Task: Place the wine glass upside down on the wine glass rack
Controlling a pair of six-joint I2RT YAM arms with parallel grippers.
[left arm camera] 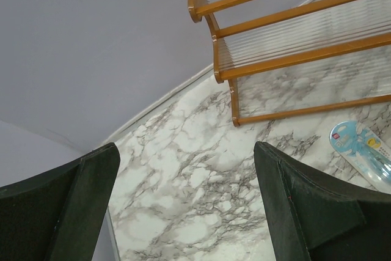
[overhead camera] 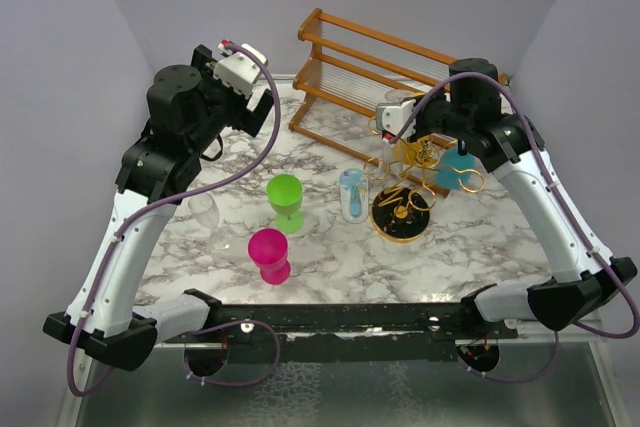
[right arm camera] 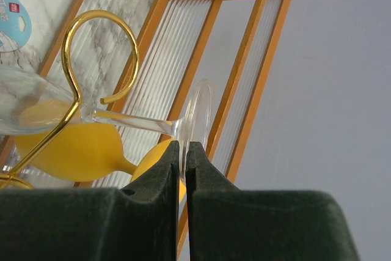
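Right gripper [right arm camera: 183,148] is clenched tight, and what it has is the wine glass [right arm camera: 140,123], pinched by the thin edge of its foot between the two dark fingers [right arm camera: 153,181]. In the wrist view the stem runs away from the foot to the left, with the clear bowl off at the frame's edge. A gold loop [right arm camera: 104,47] of the rack [overhead camera: 403,215] curls right there, and its wire crosses just where the bowl meets the stem. Whether the glass hangs on that loop, I can't tell. A yellow glass [right arm camera: 79,148] sits just behind it, on the same rack.

From the top view, the rack stands on the marble table [overhead camera: 470,247], right of centre. A teal glass [overhead camera: 460,169] is at its right side and the wooden shelf [overhead camera: 390,57] is behind it.

Left gripper [left arm camera: 183,151] is released, fingers spread wide, nothing between them. It is held high over the table's far left corner.

As for writing, a clear tumbler [overhead camera: 352,195] just left of the rack carries a blue printed label with a small red badge. The lettering is too small and too cropped to read in any view.

Also on the table are a green cup [overhead camera: 285,197] and a pink cup [overhead camera: 268,252] near the middle. A second clear glass [overhead camera: 206,213] is by the left arm.
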